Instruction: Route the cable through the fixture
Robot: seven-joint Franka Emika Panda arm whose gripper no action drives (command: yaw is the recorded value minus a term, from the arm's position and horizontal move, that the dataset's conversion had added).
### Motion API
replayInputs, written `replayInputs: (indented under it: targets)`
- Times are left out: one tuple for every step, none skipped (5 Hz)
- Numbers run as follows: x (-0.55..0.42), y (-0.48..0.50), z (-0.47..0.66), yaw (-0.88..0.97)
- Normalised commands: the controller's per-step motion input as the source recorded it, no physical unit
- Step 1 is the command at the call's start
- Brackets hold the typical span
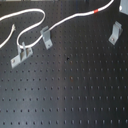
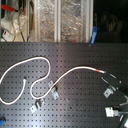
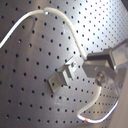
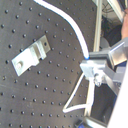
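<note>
The white cable (image 1: 30, 19) loops across the black perforated board, with its red band (image 1: 96, 10) near the first exterior view's top right. My gripper (image 1: 123, 6) is shut on the cable just past the red band. In the first wrist view the gripper (image 3: 98, 69) pinches the cable (image 3: 70, 30), and the red band (image 3: 90, 121) hangs beyond it. The fixture (image 1: 115, 32), a slim slanted grey clip, stands below the gripper, apart from the cable. It also shows in the second exterior view (image 2: 107, 93) and in both wrist views (image 3: 62, 76) (image 4: 30, 55).
A second upright clip (image 1: 45, 36) stands beside the cable's loop at the first exterior view's centre left. A low flat bracket with two posts (image 1: 21, 54) lies just left of it. Clear bins (image 2: 60, 20) sit behind the board in the second exterior view.
</note>
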Motion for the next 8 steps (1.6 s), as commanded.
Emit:
replayInputs:
  targets:
    - [-0.014,-0.023,0.00,0.00]
    - [-0.008,-0.004,0.30,0.00]
    - [-0.250,0.104,0.48,0.05]
    - [-0.273,0.172,0.40,0.17]
    - [-0.205,0.185,0.36,0.34]
    - [-0.154,0.163,0.31,0.36]
    - [0.008,-0.008,0.01,0.00]
    - [-0.057,-0.248,0.28,-0.10]
